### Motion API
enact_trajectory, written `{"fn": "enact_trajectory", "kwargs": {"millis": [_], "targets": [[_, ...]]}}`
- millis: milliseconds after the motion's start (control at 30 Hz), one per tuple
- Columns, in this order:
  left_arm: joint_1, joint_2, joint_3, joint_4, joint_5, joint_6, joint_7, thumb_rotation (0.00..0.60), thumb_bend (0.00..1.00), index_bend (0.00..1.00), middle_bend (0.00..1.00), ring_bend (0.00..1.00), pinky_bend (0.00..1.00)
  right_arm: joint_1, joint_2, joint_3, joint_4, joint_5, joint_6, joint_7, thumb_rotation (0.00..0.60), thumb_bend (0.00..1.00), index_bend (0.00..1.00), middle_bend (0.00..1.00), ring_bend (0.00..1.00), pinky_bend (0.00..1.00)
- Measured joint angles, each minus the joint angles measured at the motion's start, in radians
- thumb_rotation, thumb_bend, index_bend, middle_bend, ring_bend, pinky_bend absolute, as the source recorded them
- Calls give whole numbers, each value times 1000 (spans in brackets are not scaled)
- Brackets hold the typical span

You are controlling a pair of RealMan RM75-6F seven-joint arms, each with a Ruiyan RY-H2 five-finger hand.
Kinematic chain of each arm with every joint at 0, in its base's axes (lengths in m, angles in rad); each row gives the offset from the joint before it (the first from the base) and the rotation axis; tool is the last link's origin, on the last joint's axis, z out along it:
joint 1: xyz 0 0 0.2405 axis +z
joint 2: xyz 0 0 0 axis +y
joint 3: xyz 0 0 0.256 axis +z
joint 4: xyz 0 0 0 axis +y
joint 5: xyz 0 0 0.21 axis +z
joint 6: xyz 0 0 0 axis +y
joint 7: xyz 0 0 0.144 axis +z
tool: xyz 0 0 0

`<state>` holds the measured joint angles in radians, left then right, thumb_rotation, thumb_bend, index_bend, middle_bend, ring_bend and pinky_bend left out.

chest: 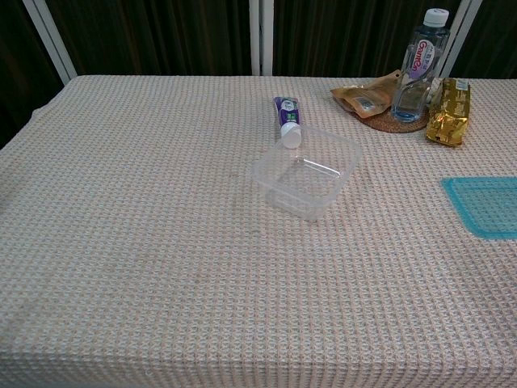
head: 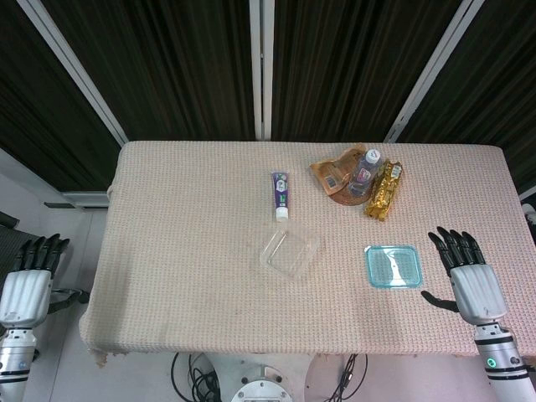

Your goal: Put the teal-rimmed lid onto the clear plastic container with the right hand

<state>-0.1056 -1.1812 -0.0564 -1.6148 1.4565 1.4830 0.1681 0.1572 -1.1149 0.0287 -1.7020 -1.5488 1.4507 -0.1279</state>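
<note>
- Head view: right hand (head: pixel 471 276) just beside teal-rimmed lid (head: pixel 393 266), fingers apart, holding nothing, likely staged for the pickup; lid flat on the cloth, apart from clear plastic container (head: pixel 290 250) at table centre; left hand (head: pixel 29 280) off the table edge, fingers apart, idle
- Chest view: no hands visible; container upright, mouth open to take the lid; toothpaste tube (chest: pixel 287 121) touching its far rim

Clear glossy plastic container (chest: pixel 307 171); teal translucent lid (head: pixel 393 266); matt woven tablecloth (chest: pixel 145 242).
</note>
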Motion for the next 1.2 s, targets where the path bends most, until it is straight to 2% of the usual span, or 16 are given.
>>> {"fn": "enact_trajectory", "kwargs": {"millis": [233,367,400,500,567,667,800,933,1033,1200], "targets": [[-4,-4,-1,-4,1,-5,11,600,0,110,45,0,0,20,2,0,-6,-21,-32,5,600,0,0,78,0,0],[-4,-4,0,-9,7,0,14,600,0,110,45,0,0,62,6,5,-16,-43,-83,7,600,57,0,104,0,0],[-5,-4,0,-10,9,0,15,600,0,110,45,0,0,76,6,8,-19,-46,-102,8,600,91,0,108,0,0],[-9,-5,1,-14,14,-6,13,600,0,110,45,0,0,139,6,25,-39,-44,-192,9,600,371,0,138,0,0],[-11,-5,2,-16,19,-7,13,600,0,110,45,0,0,197,0,45,-56,-28,-279,10,600,510,0,155,0,0],[-11,-7,1,-15,19,-3,16,600,0,110,45,0,0,304,-23,86,-68,16,-426,4,600,590,0,166,0,0],[-9,-3,1,-15,14,-4,9,600,0,110,45,0,0,471,-91,154,-55,151,-638,-27,600,623,0,179,0,0],[-9,0,1,-12,19,-3,2,600,0,110,45,0,0,620,-184,205,-1,330,-762,-68,600,623,0,185,0,0],[-11,1,0,-8,17,-5,-2,600,0,110,45,0,0,735,-274,230,80,461,-819,-111,600,611,0,188,0,0],[-11,-2,1,-2,20,-5,-10,600,0,110,45,0,0,875,-405,246,228,614,-867,-169,600,611,0,199,0,0]]}}
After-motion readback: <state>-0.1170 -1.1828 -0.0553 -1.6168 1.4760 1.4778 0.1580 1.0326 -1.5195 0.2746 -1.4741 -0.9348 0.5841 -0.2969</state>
